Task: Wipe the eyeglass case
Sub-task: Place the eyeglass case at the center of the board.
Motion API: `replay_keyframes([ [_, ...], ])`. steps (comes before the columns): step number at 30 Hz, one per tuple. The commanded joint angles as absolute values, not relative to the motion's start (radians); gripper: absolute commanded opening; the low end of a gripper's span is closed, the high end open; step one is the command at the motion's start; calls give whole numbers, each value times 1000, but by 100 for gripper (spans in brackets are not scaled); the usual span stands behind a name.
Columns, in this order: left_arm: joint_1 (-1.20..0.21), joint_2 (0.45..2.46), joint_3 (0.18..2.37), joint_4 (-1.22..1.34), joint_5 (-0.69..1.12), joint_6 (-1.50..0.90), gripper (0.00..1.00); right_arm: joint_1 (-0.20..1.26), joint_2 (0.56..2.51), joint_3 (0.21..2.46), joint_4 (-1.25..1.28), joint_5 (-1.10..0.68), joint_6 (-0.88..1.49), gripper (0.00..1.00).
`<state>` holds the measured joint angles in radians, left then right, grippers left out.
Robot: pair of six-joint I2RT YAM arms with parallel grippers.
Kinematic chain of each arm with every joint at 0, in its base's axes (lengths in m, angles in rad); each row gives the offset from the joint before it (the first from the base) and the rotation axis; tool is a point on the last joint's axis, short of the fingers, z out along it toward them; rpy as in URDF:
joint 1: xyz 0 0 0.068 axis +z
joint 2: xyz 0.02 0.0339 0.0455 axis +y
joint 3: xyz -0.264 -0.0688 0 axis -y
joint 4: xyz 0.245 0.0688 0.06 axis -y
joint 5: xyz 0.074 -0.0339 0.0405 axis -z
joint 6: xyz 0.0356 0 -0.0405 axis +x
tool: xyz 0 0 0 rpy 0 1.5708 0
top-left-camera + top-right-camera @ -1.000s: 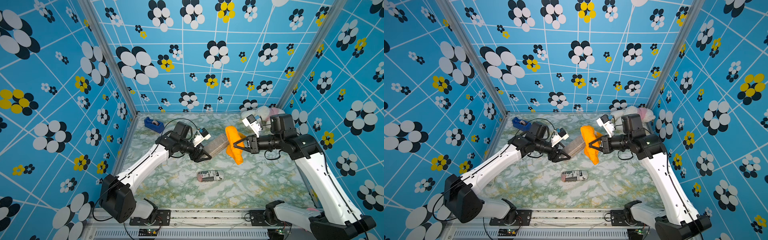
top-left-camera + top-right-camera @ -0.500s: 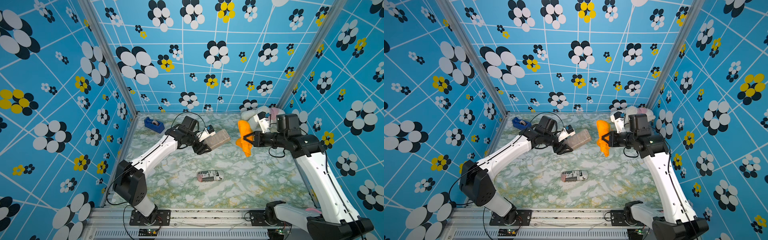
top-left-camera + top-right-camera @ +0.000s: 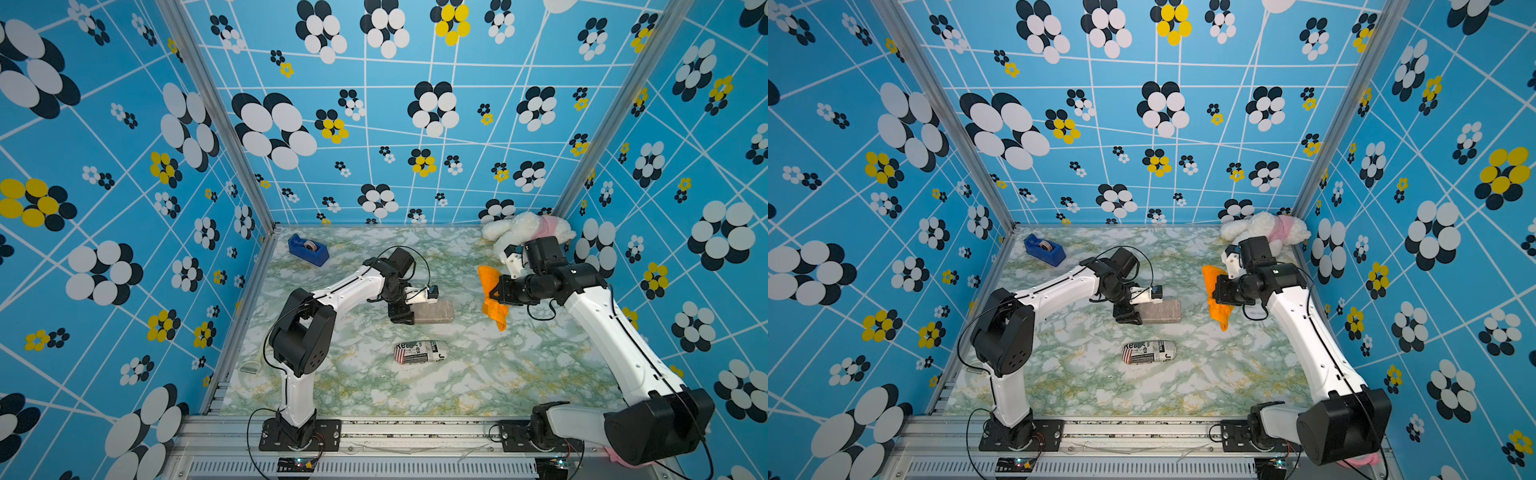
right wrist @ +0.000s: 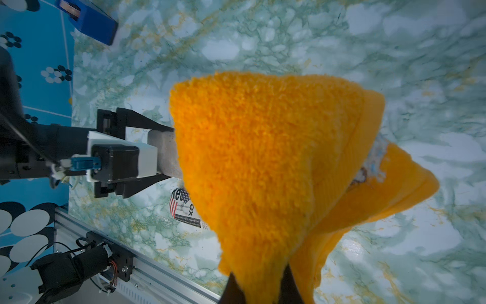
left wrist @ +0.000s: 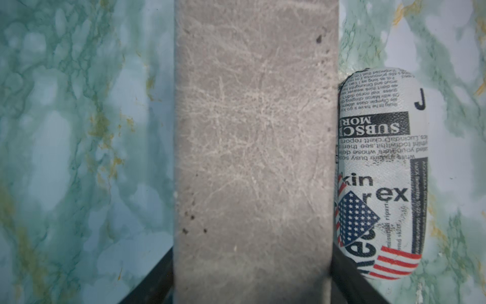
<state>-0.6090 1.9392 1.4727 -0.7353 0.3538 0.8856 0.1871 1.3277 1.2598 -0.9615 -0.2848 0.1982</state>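
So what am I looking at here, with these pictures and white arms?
Two robot arms stand at the front edge of a marble-patterned table. Two pictures look down from overhead, nearly alike; the two close-ups come from cameras on the arms' wrists. The left arm grips a grey case in its jaws; the right arm pinches an orange cloth, apart from the case. On the table lie a newspaper-print case, a blue tape dispenser and a white plush toy.
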Motion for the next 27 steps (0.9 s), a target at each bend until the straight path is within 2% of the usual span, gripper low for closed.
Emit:
replay_keyframes([
  [1,-591,1982,1509,-751,366,924,0,206,1380,1247,-992,-182,171,0],
  [7,-572,2025,1511,-718,369,933,0,281,1455,1212,-976,9,169,0],
  [13,-548,2046,1514,-703,367,934,0,300,1544,1114,-947,66,170,0],
  [21,-540,2077,1528,-709,366,928,1,331,1604,1009,-824,40,204,0],
  [27,-541,2065,1501,-688,358,933,31,331,1629,994,-754,24,218,7],
])
